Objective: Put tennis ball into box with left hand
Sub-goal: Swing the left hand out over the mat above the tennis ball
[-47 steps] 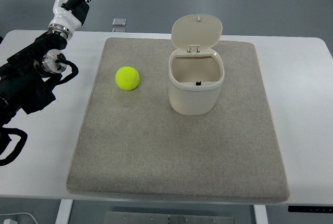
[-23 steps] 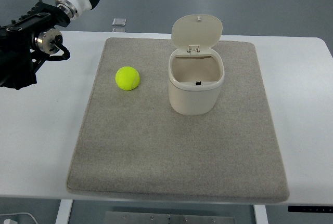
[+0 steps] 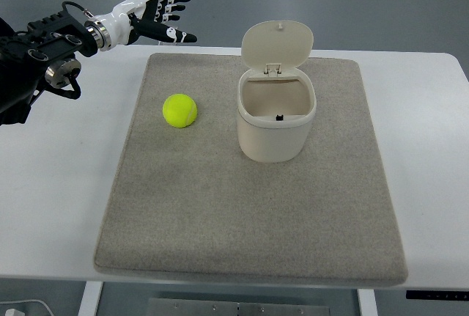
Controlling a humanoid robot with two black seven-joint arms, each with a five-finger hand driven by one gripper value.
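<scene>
A yellow-green tennis ball [image 3: 179, 110] lies on the grey mat [image 3: 249, 206], left of a cream box [image 3: 276, 115] whose hinged lid [image 3: 277, 44] stands up, leaving the inside bare. My left hand [image 3: 157, 13] reaches in from the upper left, held in the air beyond the mat's far left corner, well behind the ball. Its white and black fingers [image 3: 176, 35] are spread and hold nothing. The right arm does not show.
The mat covers most of a white table [image 3: 58, 184]. A small pale square object [image 3: 168, 31] lies on the floor past the table's far edge. The table's near edge runs along the bottom of the picture.
My left arm has swung its hand from pointing up at the far left corner to the right, toward the ball's side. The fingers have stayed spread. Ball and box have not moved.
</scene>
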